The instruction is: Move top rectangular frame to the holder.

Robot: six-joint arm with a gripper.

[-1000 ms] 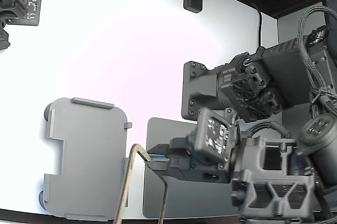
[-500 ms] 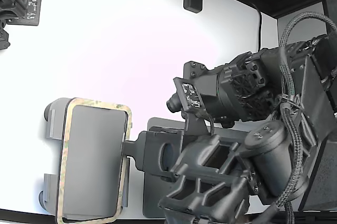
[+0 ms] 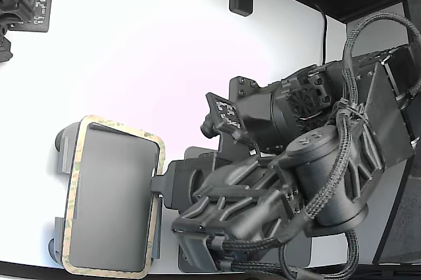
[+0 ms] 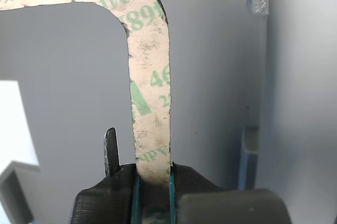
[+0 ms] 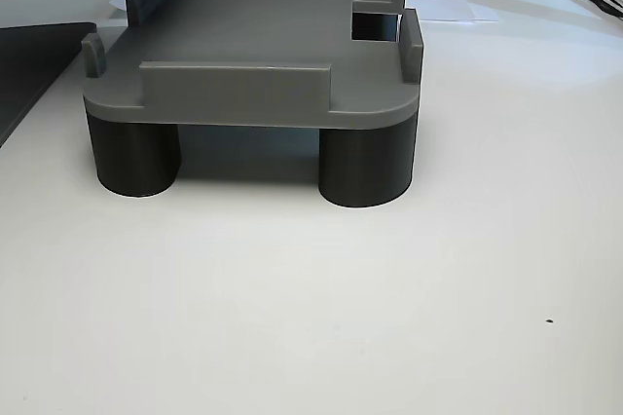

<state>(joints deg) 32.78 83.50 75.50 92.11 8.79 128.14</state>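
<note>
Claw [image 4: 152, 174] pinches the top rectangular frame [image 3: 112, 198], lying over the holder [image 3: 64, 162], long axis top-to-bottom in the exterior view.

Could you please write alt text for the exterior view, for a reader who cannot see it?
The gripper holds the tan-olive rectangular frame by one long side over the light grey holder on a white table.

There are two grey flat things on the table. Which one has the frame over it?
The light grey holder with raised tabs, on the exterior view's left. The gripper holds the speckled frame over it. The dark mat lies under the arm.
</note>
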